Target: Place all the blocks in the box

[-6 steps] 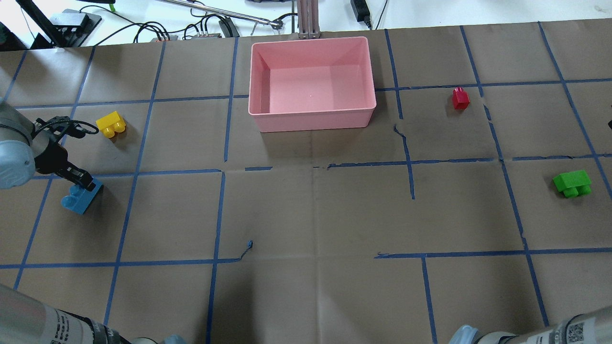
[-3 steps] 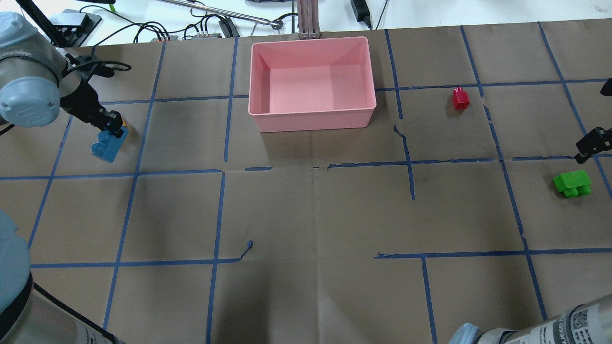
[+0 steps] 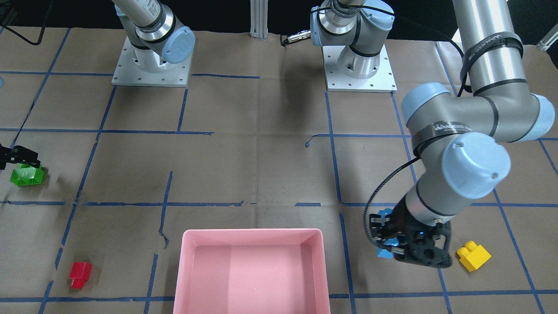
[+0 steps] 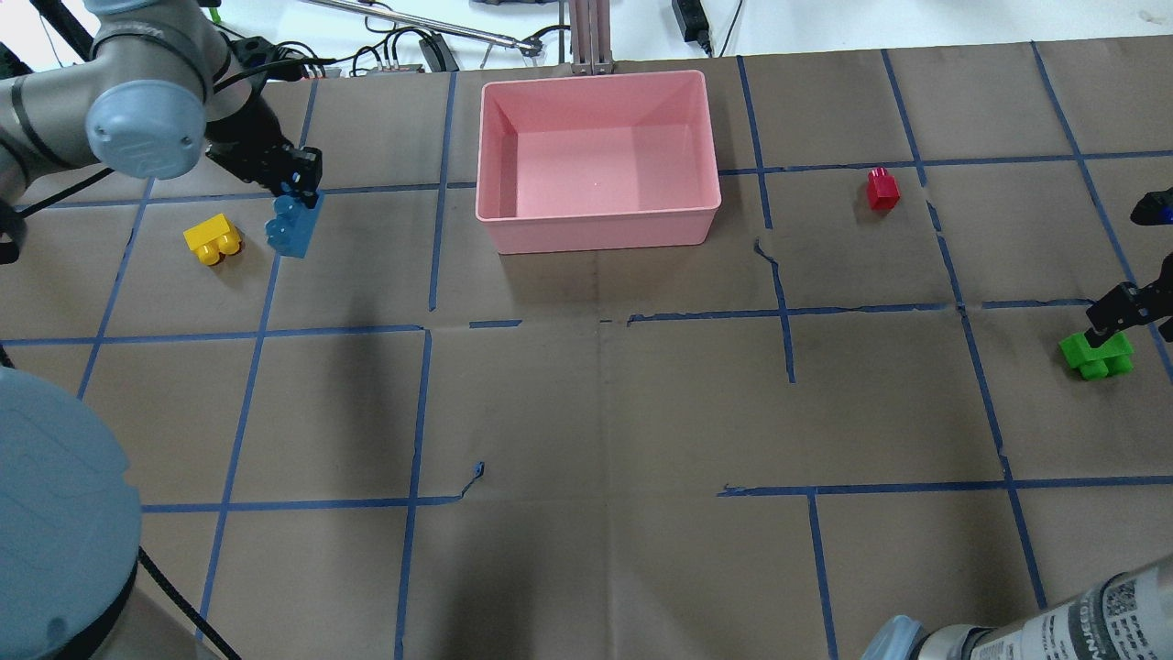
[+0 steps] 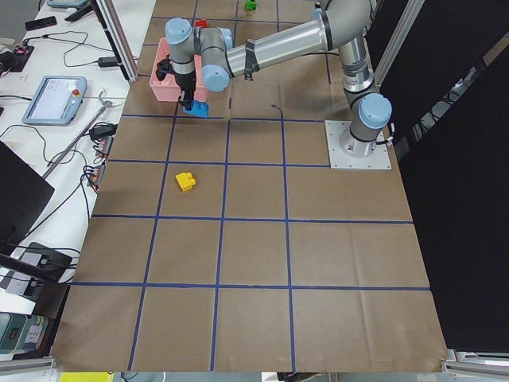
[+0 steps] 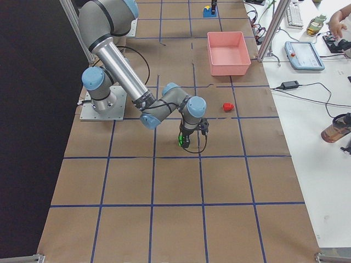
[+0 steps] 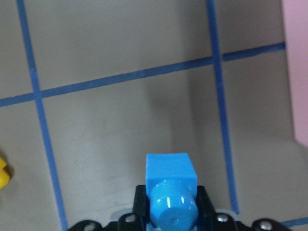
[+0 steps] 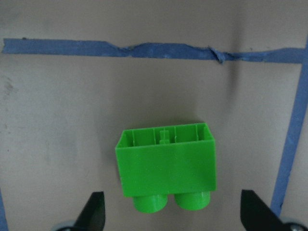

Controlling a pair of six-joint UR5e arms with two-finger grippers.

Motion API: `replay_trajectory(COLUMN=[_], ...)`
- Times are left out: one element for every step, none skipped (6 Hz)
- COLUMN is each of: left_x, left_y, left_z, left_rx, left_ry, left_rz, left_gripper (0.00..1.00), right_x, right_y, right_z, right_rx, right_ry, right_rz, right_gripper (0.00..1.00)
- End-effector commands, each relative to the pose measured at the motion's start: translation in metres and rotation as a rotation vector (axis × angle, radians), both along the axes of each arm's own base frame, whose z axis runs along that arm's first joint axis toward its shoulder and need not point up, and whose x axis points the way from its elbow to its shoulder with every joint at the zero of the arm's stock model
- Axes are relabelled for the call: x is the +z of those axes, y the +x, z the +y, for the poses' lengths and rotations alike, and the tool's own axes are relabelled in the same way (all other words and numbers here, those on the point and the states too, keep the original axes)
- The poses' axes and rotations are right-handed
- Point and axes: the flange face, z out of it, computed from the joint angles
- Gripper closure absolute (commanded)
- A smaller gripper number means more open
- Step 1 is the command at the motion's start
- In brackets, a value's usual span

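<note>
My left gripper (image 4: pixel 295 183) is shut on the long blue brick (image 4: pixel 293 225) and holds it off the table, left of the pink box (image 4: pixel 596 225). The blue brick also fills the bottom of the left wrist view (image 7: pixel 171 190). The yellow brick (image 4: pixel 213 239) lies just left of it. My right gripper (image 4: pixel 1123 307) is open, low over the green brick (image 4: pixel 1097 353). In the right wrist view the green brick (image 8: pixel 166 168) lies between the fingers (image 8: pixel 94 211). The red brick (image 4: pixel 883 189) lies right of the box. The box holds no bricks.
An aluminium post (image 4: pixel 591 37) and cables (image 4: pixel 394 46) stand just past the table's far edge behind the box. The two arm bases (image 3: pixel 150 65) sit on the robot's side. Blue tape lines grid the brown table cover.
My left gripper has carried the blue brick away from the robot and to the right, past the yellow brick toward the box. My right gripper has come in over the green brick.
</note>
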Motion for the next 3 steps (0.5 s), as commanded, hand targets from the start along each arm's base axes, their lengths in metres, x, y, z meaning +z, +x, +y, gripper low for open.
replay_trajectory(left_x=[-0.003,-0.027,-0.042], left_y=[-0.117,-0.137,-0.162], left_z=[-0.02,-0.019,-0.015], left_rx=[-0.112,-0.135,-0.168], left_ry=[-0.049,-0.021,-0.006], left_rz=[-0.011,-0.003,-0.008], left_gripper=[1.0,1.0,0.99], right_x=[-0.018,-0.017,-0.017], right_y=[-0.001,-0.001,0.0], right_z=[0.0,-0.001,-0.001], right_rx=[0.003,0.003,-0.005], right_ry=[0.019,0.016,0.013], right_rz=[-0.018,-0.017,-0.027], right_gripper=[0.0,0.0,0.03])
